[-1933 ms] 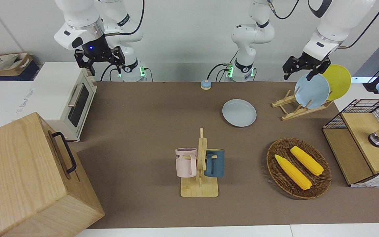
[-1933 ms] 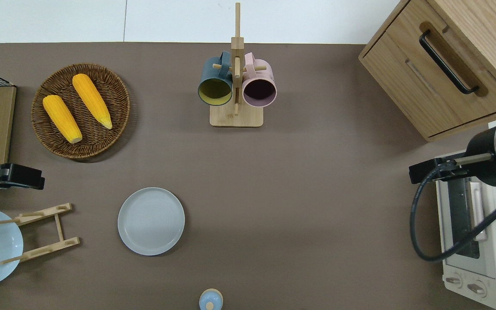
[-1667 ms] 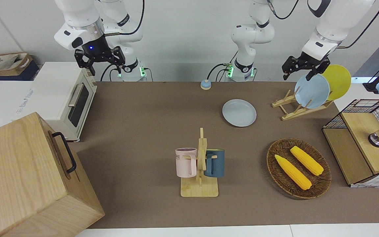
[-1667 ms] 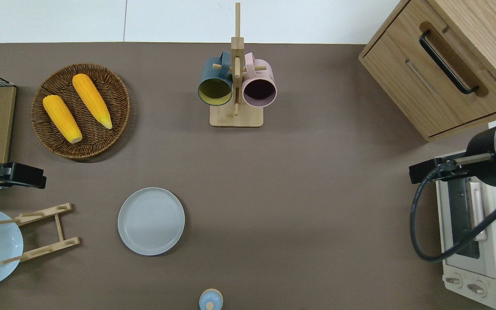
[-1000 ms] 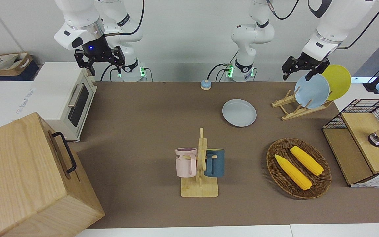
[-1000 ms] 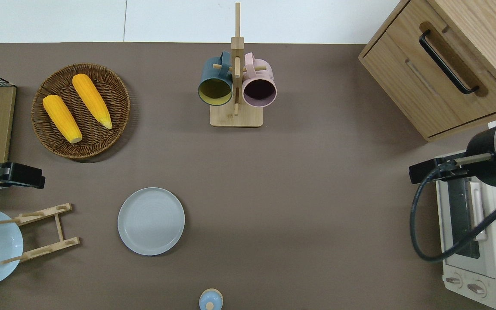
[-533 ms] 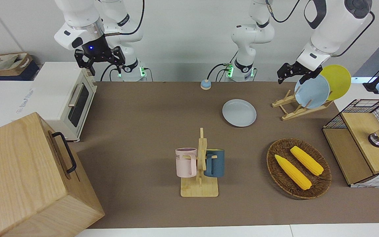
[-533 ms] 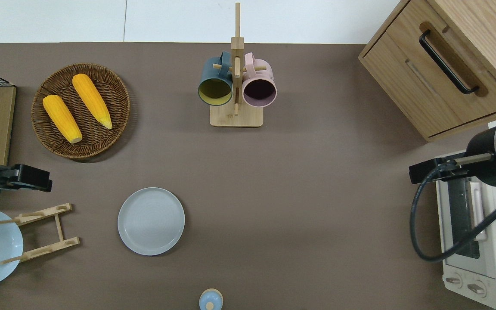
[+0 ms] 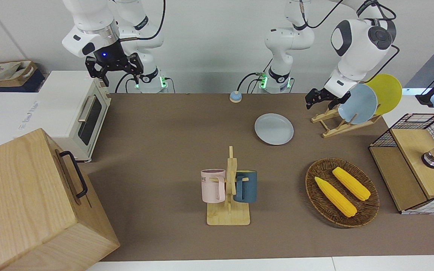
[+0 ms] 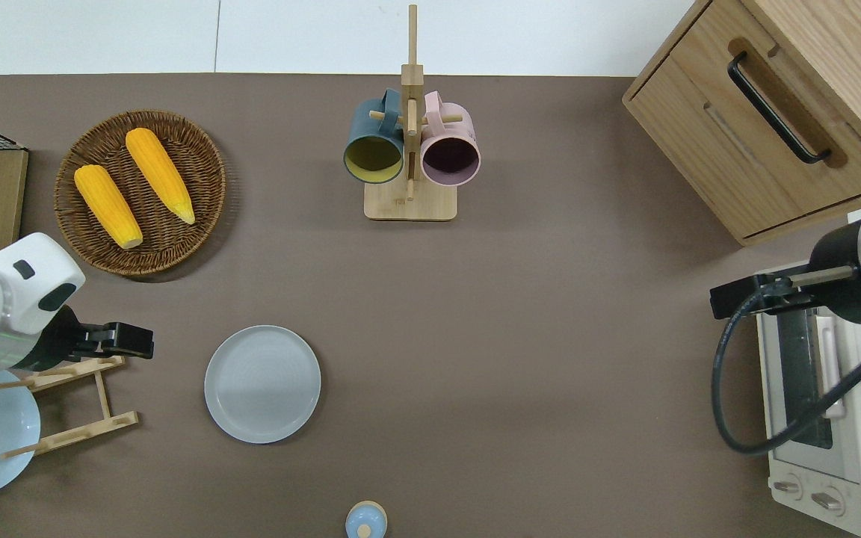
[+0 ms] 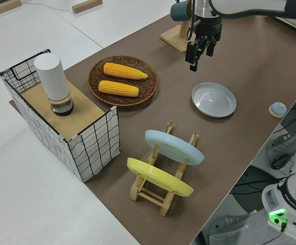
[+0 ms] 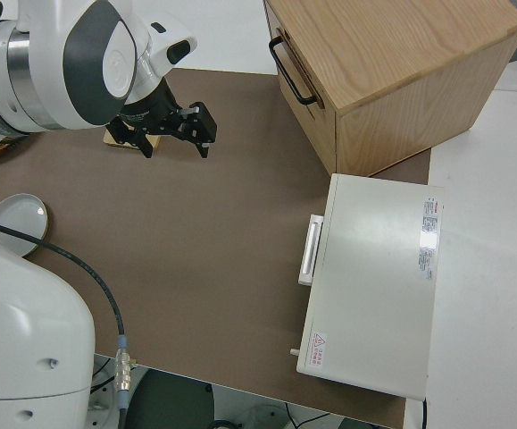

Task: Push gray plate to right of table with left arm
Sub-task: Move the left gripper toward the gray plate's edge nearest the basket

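Note:
The gray plate (image 9: 274, 129) (image 10: 262, 383) (image 11: 213, 99) lies flat on the brown table (image 9: 164, 150), nearer to the robots than the mug stand. My left gripper (image 9: 312, 101) (image 10: 135, 342) (image 11: 199, 56) hangs open and empty in the air. In the overhead view it is over the plate rack's tip, a short gap from the plate's rim on the side toward the left arm's end of the table. The right gripper (image 9: 121, 77) (image 12: 176, 143) is parked, open and empty.
A wooden rack (image 10: 75, 403) holds a sky-blue plate (image 9: 358, 104) and a yellow plate (image 9: 388, 90). A wicker basket (image 10: 210, 175) holds two corn cobs. A mug stand (image 10: 409, 149), a small blue bell (image 10: 365, 520), a toaster oven (image 9: 77, 109), a wooden cabinet (image 9: 32, 203) and a wire basket (image 9: 420, 162) also stand around.
The left arm has swung in from the table's end toward the gray plate and come lower. The plate and the right arm have not moved.

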Robot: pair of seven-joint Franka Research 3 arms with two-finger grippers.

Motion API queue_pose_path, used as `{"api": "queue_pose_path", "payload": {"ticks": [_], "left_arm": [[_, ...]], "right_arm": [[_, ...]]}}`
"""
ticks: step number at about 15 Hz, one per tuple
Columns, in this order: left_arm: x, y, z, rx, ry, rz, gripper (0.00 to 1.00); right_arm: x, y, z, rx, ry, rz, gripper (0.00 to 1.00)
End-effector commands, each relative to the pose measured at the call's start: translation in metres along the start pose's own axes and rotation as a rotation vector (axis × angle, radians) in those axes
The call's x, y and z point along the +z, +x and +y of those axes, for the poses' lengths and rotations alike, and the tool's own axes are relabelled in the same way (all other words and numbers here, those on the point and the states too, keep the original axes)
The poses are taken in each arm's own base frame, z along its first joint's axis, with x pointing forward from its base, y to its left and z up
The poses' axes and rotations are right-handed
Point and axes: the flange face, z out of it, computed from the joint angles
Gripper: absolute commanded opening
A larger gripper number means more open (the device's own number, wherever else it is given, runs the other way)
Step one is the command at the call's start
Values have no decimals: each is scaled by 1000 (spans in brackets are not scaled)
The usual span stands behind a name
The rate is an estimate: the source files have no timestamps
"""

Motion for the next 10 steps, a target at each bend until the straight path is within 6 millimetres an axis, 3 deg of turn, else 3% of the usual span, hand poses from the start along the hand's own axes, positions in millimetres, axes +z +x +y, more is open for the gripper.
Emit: {"api": "queue_pose_path", "payload": {"ticks": [1,10], "left_arm": [[60,-25,2,-13,-8,46,989],[163,-51,11,-3,-2,78,989]], "right_arm": [[-3,-4,3,3,8,-5,983],[-3,-4,3,3,8,-5,983]]}}
